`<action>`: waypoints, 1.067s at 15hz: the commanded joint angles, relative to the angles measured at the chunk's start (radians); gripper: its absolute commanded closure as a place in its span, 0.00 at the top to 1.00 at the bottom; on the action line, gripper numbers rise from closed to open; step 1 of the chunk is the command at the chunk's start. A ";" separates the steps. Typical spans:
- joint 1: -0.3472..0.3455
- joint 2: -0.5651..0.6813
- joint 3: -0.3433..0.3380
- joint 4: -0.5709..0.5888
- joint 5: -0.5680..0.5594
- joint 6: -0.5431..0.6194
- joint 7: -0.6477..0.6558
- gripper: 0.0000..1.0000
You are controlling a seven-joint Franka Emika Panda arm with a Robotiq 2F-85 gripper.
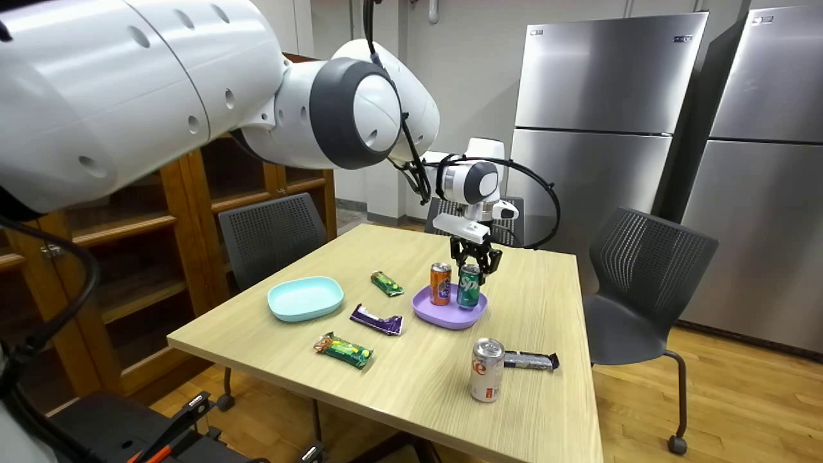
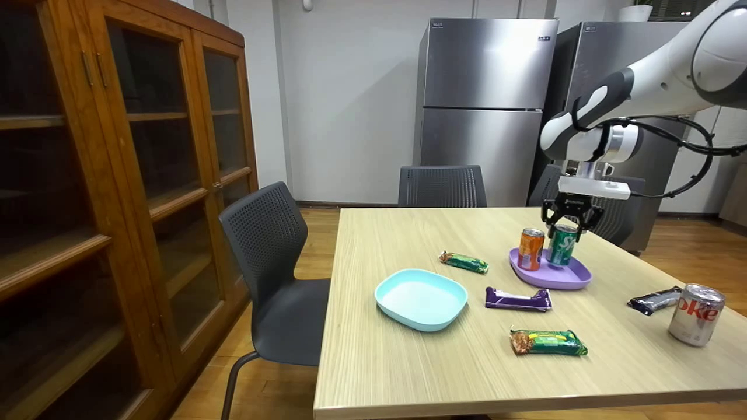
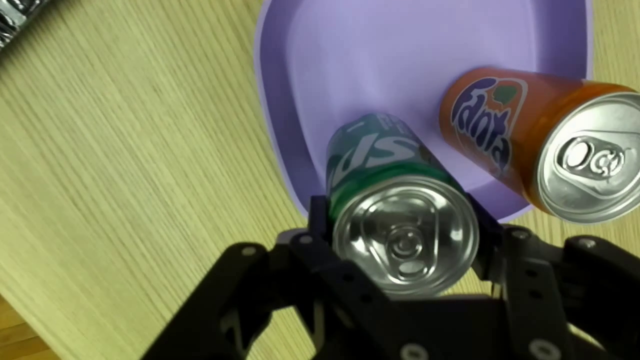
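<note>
Steel fridges (image 1: 598,193) and a wooden cabinet (image 2: 114,146) form the backdrop to a pale wood desk (image 2: 402,367) set beneath my white arm (image 2: 656,96), with dark chairs (image 2: 265,239) drawn up at its sides. That desk carries a blue plate (image 2: 420,297) and, well apart from it, a purple plate (image 3: 410,45). Upright within the purple plate, the Sprite can (image 3: 400,205) is gripped by my fingers (image 3: 318,220), one pressed to either side. Just beside it, in the same plate, stands the Fanta can (image 3: 535,135), a narrow gap between the two. Elsewhere on the desk, a silver can (image 2: 696,315) stands upright near a dark bar (image 2: 653,301), well away from my fingers. Between the plates lies a purple bar (image 2: 517,300), with two green bars (image 2: 548,342), one on each side of it, all three flat and apart from one another.
</note>
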State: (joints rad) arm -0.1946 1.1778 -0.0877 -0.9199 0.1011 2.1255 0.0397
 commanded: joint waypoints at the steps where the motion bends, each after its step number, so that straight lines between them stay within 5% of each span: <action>1: -0.015 0.052 0.010 0.128 -0.010 -0.084 0.017 0.89; 4: -0.023 0.046 0.013 0.148 -0.009 -0.104 0.005 1.00; 16: -0.078 -0.237 -0.001 -0.122 0.006 -0.068 -0.098 1.00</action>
State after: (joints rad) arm -0.2521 1.0750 -0.0929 -0.8750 0.1009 2.0561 -0.0048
